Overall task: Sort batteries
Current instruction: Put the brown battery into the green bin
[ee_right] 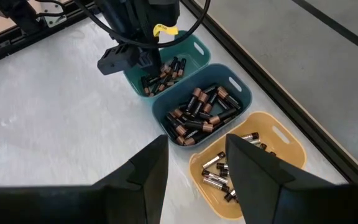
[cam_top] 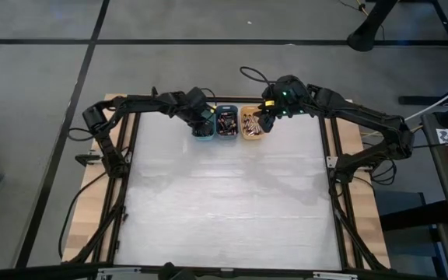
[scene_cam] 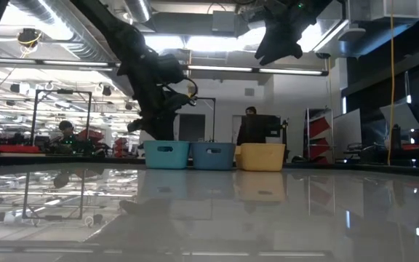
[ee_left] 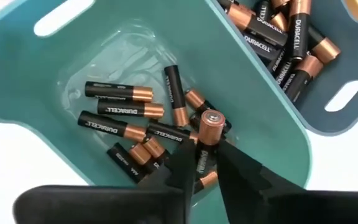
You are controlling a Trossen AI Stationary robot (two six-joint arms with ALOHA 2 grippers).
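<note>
Grey floor (cam_top: 37, 70) crossed by dark seams; bright ceiling strip lights (scene_cam: 217, 44) above what look like distant workbenches (scene_cam: 57, 145).

Teal bin (cam_top: 203, 131), blue bin (cam_top: 226, 123), orange bin (cam_top: 250, 127) side by side.

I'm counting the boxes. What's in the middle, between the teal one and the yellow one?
The blue bin, full of black-and-copper batteries, sits between the teal bin and the yellow bin. The right wrist view shows it best.
</note>
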